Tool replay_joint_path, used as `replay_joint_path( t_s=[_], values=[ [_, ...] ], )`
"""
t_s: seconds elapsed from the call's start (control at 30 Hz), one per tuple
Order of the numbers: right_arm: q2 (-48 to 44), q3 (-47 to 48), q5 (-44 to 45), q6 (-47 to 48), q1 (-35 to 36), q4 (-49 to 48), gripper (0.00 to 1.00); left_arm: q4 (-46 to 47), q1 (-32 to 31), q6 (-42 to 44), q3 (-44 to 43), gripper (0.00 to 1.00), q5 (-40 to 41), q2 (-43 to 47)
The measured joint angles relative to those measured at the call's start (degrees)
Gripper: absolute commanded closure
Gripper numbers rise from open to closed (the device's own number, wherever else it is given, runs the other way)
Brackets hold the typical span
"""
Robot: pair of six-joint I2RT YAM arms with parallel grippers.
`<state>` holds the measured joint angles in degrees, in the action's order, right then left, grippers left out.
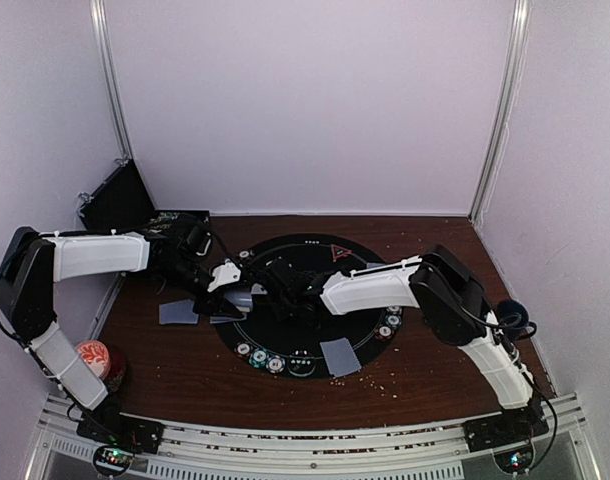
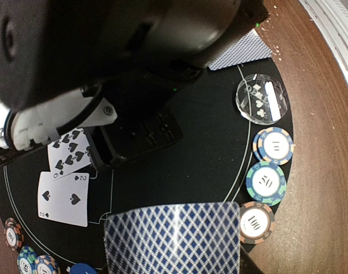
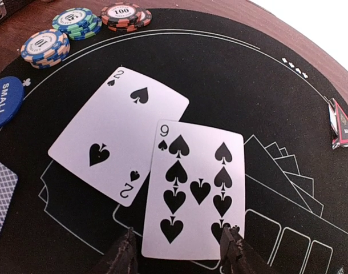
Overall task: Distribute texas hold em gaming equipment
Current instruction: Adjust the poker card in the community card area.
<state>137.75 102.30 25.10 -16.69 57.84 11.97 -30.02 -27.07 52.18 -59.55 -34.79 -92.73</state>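
My left gripper [image 1: 228,278] is shut on blue-diamond-backed playing cards [image 2: 173,237], held above the black round mat [image 2: 214,154]; the cards hide its fingers. The right gripper [image 3: 177,254] is open just over the mat. A face-up nine of spades [image 3: 195,191] lies flat in front of its fingertips, its near corner under the right fingertip [image 3: 231,251]. The nine partly overlaps a face-up two of spades [image 3: 120,134]. Chip stacks marked 10 [image 3: 45,47], 50 [image 3: 76,21] and 100 [image 3: 121,14] line the mat's rim. A blue "small blind" button [image 3: 4,100] and a red triangle marker [image 3: 339,123] also sit on the mat.
Face-down cards lie off the mat's left [image 1: 178,312] and on its near right [image 1: 340,355]. A clear round button [image 2: 261,98] sits by more chips [image 2: 272,145]. A red-topped can [image 1: 95,360] stands near left, a dark mug [image 1: 513,318] at right. The two wrists are close together.
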Motion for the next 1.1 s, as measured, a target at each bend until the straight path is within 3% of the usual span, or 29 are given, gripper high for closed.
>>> replay_joint_path(
  t_s=[0.27,0.6,1.1],
  values=[
    [1.36,2.12,0.24,0.31,-0.13,0.24,0.47,0.02,0.02,0.00,0.00,0.58,-0.02,0.00],
    [-3.78,-6.23,-1.99,0.20,-0.39,-2.34,0.47,0.00,0.02,0.00,0.00,0.58,-0.02,0.00],
    [-4.11,-6.86,-1.64,0.31,-0.61,-2.29,0.47,0.00,0.02,0.00,0.00,0.58,-0.02,0.00]
  ],
)
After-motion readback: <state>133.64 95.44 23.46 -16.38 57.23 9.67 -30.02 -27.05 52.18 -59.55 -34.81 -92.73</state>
